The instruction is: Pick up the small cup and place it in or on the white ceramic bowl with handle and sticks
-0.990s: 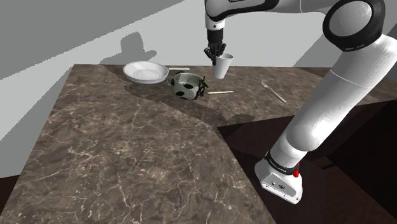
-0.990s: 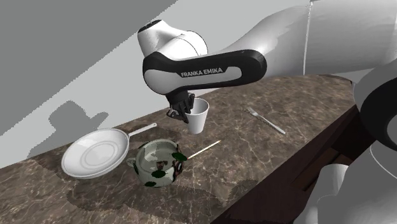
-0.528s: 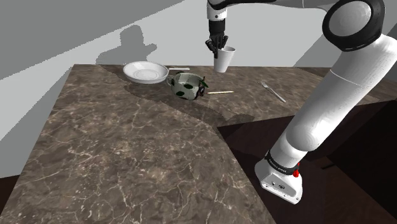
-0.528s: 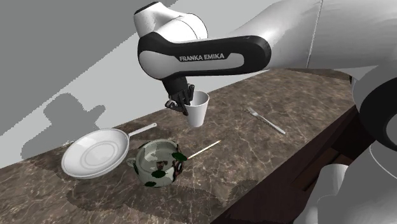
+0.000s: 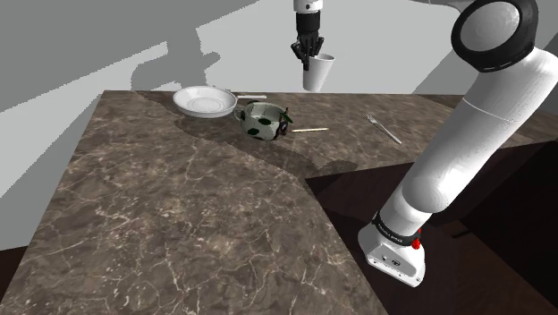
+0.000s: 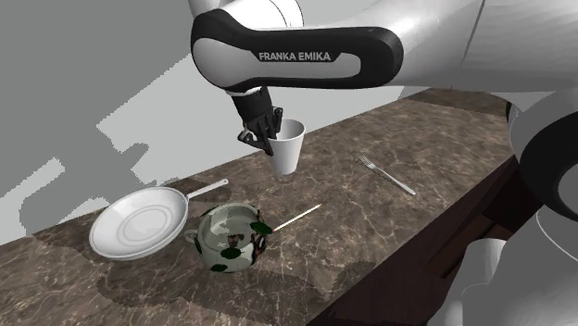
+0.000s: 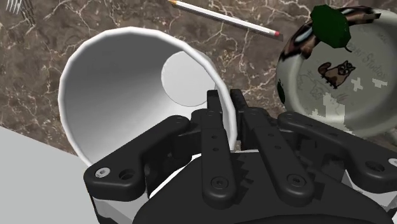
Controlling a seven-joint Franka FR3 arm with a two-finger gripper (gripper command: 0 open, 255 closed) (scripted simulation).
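The small plain white tapered cup [image 5: 317, 72] hangs roughly upright above the worktop [image 5: 179, 206], its rim pinched by the claw [image 5: 308, 61]. The shallow white handled bowl [image 5: 204, 102] rests empty at the cup's eight o'clock in the shoulder view.

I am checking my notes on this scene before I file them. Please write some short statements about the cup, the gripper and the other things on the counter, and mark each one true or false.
1. The gripper clasps the white cup by its rim. True.
2. The white cup stands on the counter. False: it hangs in the air above it.
3. The fork lies in the white bowl. False: it lies on the counter, apart from the bowl.
4. In the shoulder view, the spotted pot stands between the white bowl and the thin stick. True.
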